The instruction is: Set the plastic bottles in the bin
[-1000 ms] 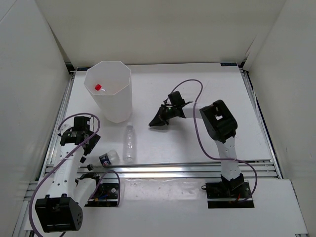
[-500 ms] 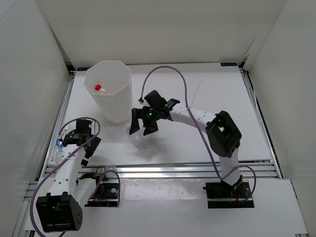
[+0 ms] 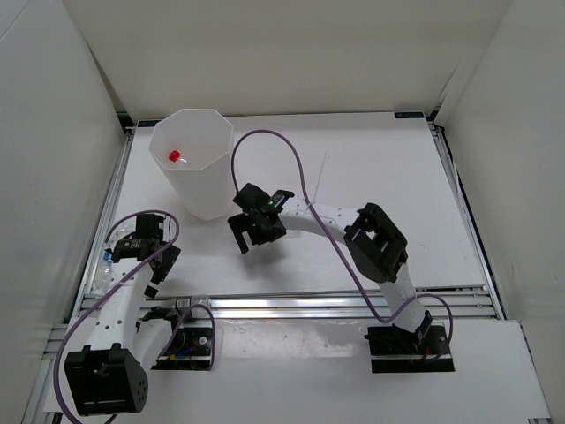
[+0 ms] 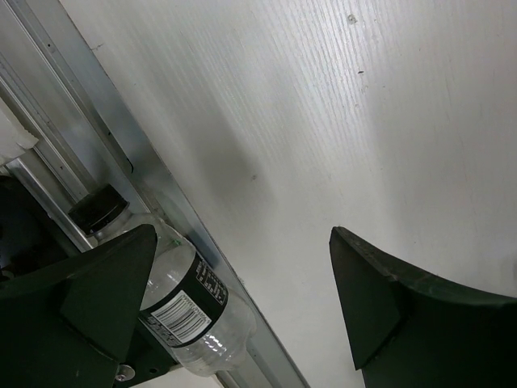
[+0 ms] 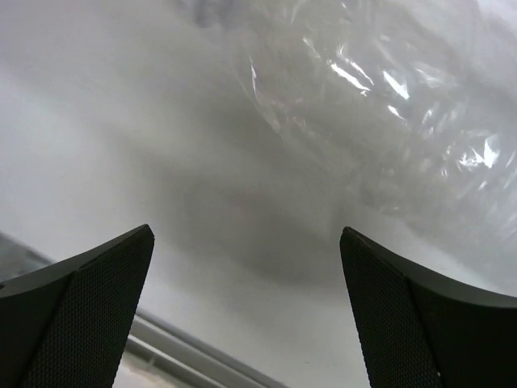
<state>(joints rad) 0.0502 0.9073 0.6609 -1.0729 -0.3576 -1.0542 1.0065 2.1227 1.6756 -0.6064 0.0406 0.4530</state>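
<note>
The bin (image 3: 196, 181), tall, white and many-sided, stands at the back left, and a red-capped bottle (image 3: 175, 156) lies inside it. My left gripper (image 3: 139, 256) (image 4: 242, 234) hangs open by the left rail. A black-capped bottle with a dark label (image 4: 174, 299) lies along the near rail, against the left finger (image 4: 97, 283) and partly hidden behind it. My right gripper (image 3: 250, 237) (image 5: 246, 233) is open just in front of the bin, low over the table. A clear unlabelled bottle (image 5: 388, 97) lies beyond its fingertips, not between them.
Aluminium rails run along the table's near edge (image 3: 309, 305) and left side (image 4: 153, 162). White walls enclose the table on three sides. The right arm's purple cable (image 3: 291, 163) loops above the table beside the bin.
The right arm swung left and nearer, from the table's middle to just in front of the bin, and its jaws opened. The left gripper stayed still.
</note>
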